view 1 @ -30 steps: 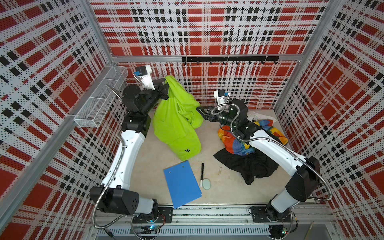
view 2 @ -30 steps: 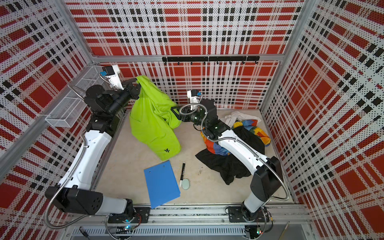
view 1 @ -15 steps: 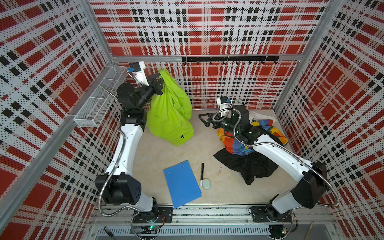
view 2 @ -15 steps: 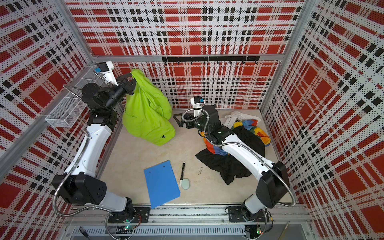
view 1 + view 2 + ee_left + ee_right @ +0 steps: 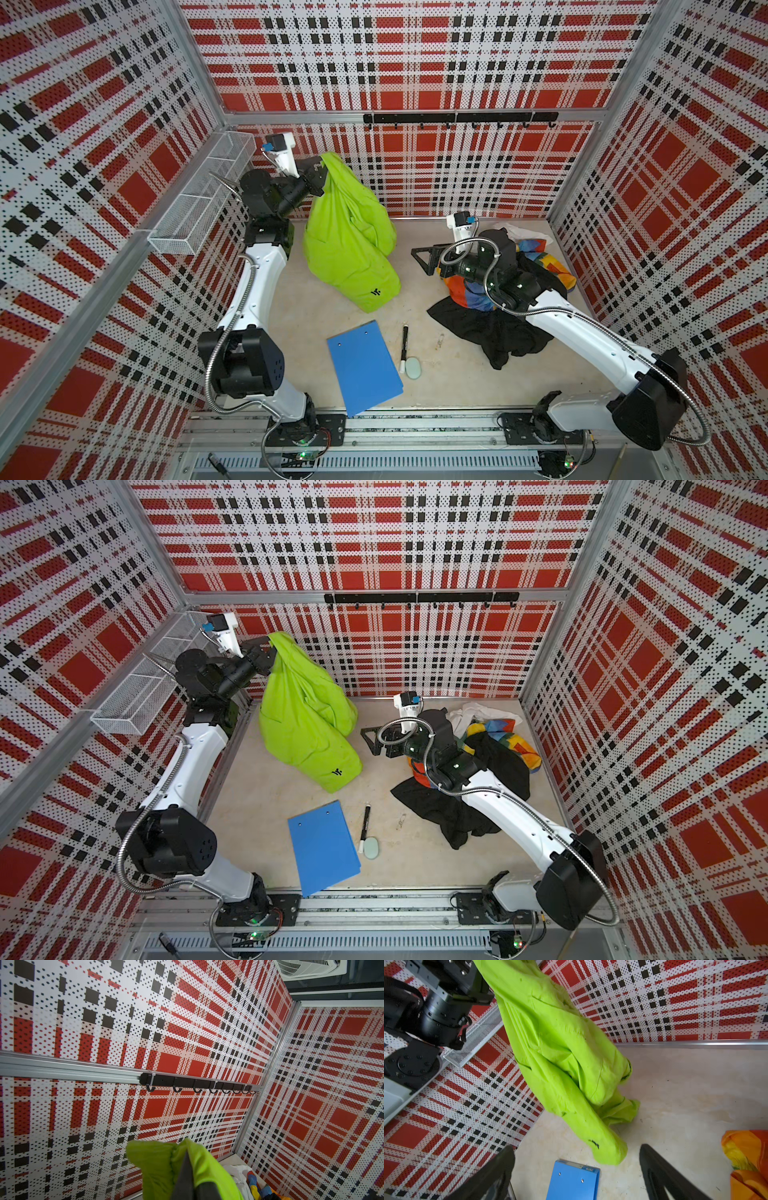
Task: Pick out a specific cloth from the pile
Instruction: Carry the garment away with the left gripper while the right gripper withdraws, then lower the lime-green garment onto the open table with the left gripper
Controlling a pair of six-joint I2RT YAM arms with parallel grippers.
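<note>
the lime-green cloth (image 5: 349, 245) hung from the left gripper (image 5: 323, 167), jaws clamped shut on its top corner, its lower folds down by the tabletop (image 5: 457, 374), well apart from the pile (image 5: 509, 332). the right gripper (image 5: 420, 262) stood wide and empty beside the pile. the picking looked essentially done; only setting the cloth down seemed left.

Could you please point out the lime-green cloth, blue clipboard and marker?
lime-green cloth (image 5: 347, 253), in a top view, hanging middle.
blue clipboard (image 5: 365, 368), in a top view, face.
marker (image 5: 404, 345), in a top view, barrel.
</note>
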